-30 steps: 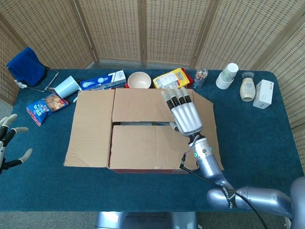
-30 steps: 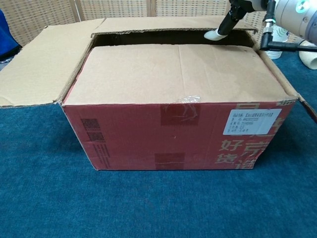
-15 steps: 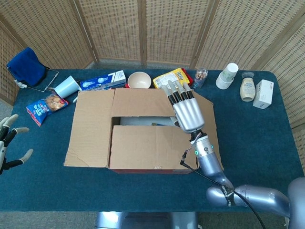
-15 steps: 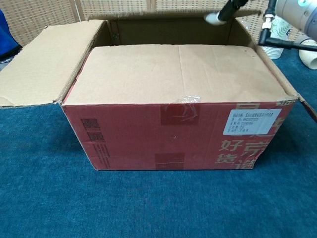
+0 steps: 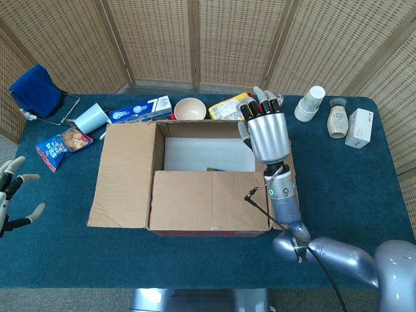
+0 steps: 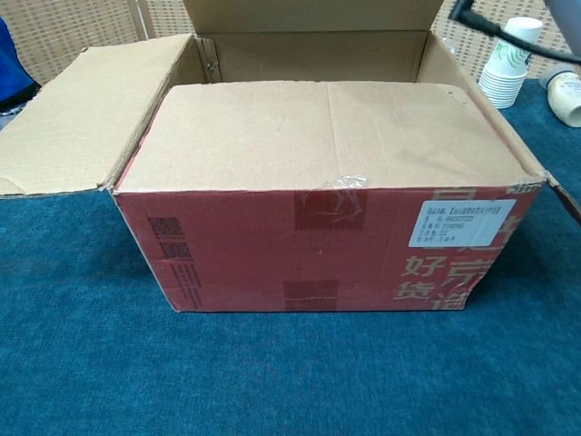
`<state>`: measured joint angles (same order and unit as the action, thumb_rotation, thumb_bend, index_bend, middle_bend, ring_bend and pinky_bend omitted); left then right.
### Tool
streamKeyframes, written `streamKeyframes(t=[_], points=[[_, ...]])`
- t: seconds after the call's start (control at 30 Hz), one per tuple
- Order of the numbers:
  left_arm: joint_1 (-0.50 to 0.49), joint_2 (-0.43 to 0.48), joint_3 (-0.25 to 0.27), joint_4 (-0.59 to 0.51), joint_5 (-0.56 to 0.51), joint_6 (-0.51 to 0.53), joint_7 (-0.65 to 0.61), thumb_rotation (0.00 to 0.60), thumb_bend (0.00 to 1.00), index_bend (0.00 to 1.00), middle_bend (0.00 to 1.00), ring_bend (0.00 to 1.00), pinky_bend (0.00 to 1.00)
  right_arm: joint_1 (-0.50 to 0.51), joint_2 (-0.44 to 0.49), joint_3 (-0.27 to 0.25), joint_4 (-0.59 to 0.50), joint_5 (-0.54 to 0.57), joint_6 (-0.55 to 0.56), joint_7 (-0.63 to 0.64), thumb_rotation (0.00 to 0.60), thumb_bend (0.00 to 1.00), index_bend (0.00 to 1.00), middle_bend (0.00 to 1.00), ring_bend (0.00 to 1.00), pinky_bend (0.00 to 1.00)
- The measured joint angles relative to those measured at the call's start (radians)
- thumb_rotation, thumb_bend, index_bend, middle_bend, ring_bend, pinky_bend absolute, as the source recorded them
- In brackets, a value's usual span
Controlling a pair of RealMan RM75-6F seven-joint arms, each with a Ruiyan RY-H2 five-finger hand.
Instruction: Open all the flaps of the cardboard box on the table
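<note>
Standing upright, the far flap (image 6: 309, 14) of the box (image 5: 208, 188) at mid-counter (image 5: 351, 188) looks opened; the left flap (image 5: 123, 172) lies flat outward. The near flap (image 5: 208, 200) is not yet lifted. The right hand (image 5: 265, 127) hovers at the far right corner, fingers extended, gripping nothing; the left hand (image 5: 12, 195) rests spread at the left edge.

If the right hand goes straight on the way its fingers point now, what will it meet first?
Probably the woven screen behind the table; the right hand points up over the table's far edge. Depth is unclear.
</note>
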<state>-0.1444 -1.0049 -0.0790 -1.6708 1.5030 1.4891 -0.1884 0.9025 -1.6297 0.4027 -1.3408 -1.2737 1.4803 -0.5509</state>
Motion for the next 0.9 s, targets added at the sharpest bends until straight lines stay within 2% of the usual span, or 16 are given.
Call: streamKeyframes(t=[0.23,0.43,0.53,0.7,0.8,0.9], points=[[0.0,-0.001,0.001,-0.002,0.005,0.0,0.004,0.535,0.11,0.28,0.02,0.06,0.11,0.023,-0.032,0.037,0.112,-0.016,0.032,0.007,0.6,0.4,0.52,0.55,0.3,0.3],[-0.002,-0.001,0.001,0.0,-0.001,-0.01,-0.003,0.537,0.11,0.28,0.02,0.06,0.11,0.053,-0.053,0.044,0.209,-0.017,-0.011,0.009,0.6,0.4,0.48,0.54,0.3,0.3],[-0.004,-0.001,0.0,0.002,-0.002,-0.015,-0.004,0.532,0.11,0.28,0.02,0.06,0.11,0.055,-0.04,0.038,0.186,-0.017,-0.036,0.009,0.6,0.36,0.34,0.44,0.23,0.27],[-0.008,-0.003,0.0,0.005,-0.005,-0.025,-0.004,0.539,0.11,0.27,0.02,0.06,0.11,0.043,0.025,0.01,0.029,-0.011,-0.105,-0.017,0.6,0.23,0.07,0.22,0.06,0.19],[-0.009,-0.003,0.0,0.005,-0.007,-0.027,-0.005,0.533,0.11,0.27,0.02,0.06,0.11,0.034,0.07,-0.003,-0.088,0.013,-0.151,-0.061,0.6,0.17,0.0,0.07,0.0,0.14],[-0.009,-0.002,-0.001,0.004,-0.009,-0.029,-0.007,0.534,0.11,0.27,0.02,0.05,0.11,0.026,0.114,-0.009,-0.202,0.064,-0.196,-0.113,0.6,0.15,0.0,0.01,0.0,0.13]])
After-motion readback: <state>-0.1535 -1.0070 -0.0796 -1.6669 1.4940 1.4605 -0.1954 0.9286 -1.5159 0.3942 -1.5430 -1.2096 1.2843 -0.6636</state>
